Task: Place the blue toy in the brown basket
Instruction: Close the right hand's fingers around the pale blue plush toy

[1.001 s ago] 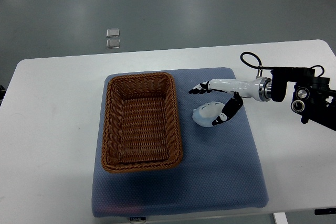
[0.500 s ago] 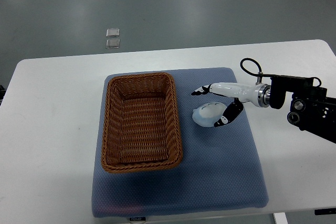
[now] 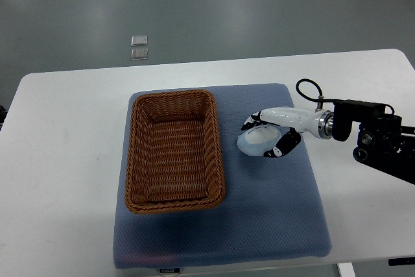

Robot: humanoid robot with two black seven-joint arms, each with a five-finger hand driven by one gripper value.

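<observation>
Right hand (image 3: 267, 135) is now curled round the blue toy (image 3: 257, 141), where a second ago its fingers were stretched out straight above the toy with only the thumb near it. Since then I have seen the fingers (image 3: 251, 121) fold down over the toy's far side while the thumb closed on its near side, so I judge the grasp is nearly made, though I cannot tell how firm it is. That would leave the lift and carry as the next step.

From the hand, the toy sits right in the cup of the fingers, resting on the blue mat (image 3: 272, 205) on the worktop (image 3: 65, 160). Beyond the fingertips, just past the toy, is the brown basket (image 3: 175, 150), near but not touching. I see no left arm.
</observation>
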